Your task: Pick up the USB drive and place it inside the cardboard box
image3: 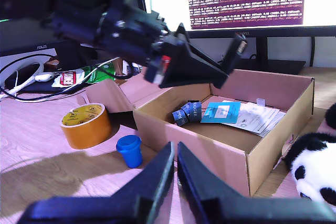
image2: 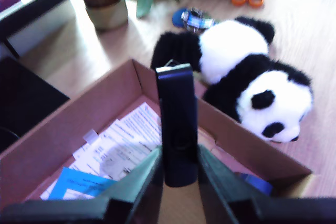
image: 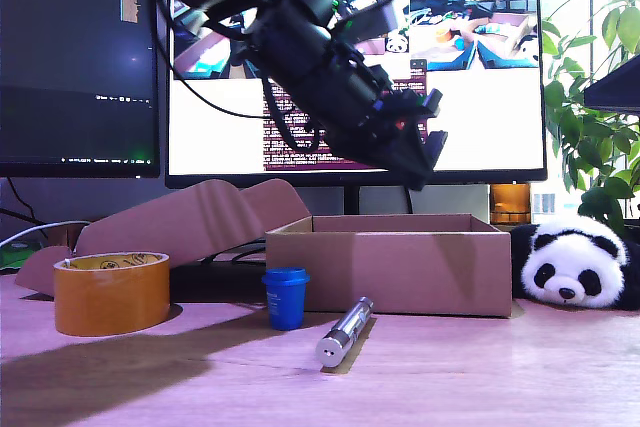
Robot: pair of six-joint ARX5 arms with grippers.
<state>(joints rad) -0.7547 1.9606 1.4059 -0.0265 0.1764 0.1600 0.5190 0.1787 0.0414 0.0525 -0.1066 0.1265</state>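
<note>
My first gripper (image2: 178, 157) is shut on the USB drive (image2: 177, 129), a flat black stick that juts forward from between the fingers. It hangs in the air above the open cardboard box (image2: 94, 103). In the exterior view the arm slants down from the upper left, and the USB drive (image: 432, 143) is above the box's (image: 390, 272) right half. From the second wrist view the USB drive (image3: 236, 52) is over the box's (image3: 210, 150) far part. My second gripper (image3: 174, 179) is shut with nothing in it, low beside the box's near wall.
Papers and a blue card (image3: 220, 113) lie in the box. In front of it are a blue cup (image: 286, 297), a silver cylinder (image: 345, 332) and a tape roll (image: 110, 292). A toy panda (image: 570, 267) sits at the exterior view's right, flattened cardboard (image: 190, 217) and monitors behind.
</note>
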